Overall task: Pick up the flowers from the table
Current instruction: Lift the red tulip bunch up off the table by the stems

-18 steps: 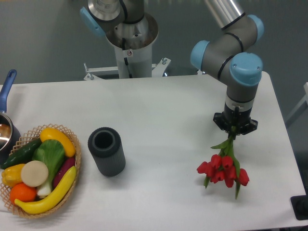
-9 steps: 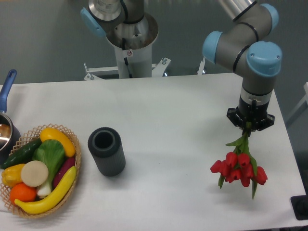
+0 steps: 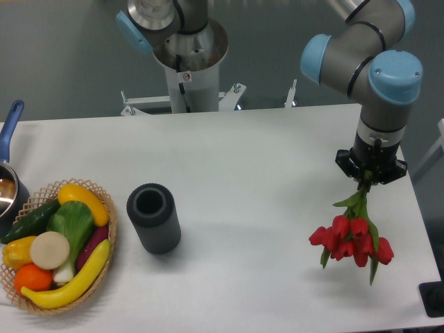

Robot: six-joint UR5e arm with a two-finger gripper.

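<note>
Tulips (image 3: 352, 238) hang blooms-down from your gripper (image 3: 370, 176), clamped on their stems, over the white table's (image 3: 243, 159) right side.

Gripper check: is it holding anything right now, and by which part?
Yes. The gripper is shut on the flowers, gripping the green stem ends, with the red blooms hanging below toward the table.

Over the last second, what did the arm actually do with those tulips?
The gripper, shut on the stems, carried the flowers upward and slightly rightward. The dark cylinder and the basket of produce stayed put.
</note>
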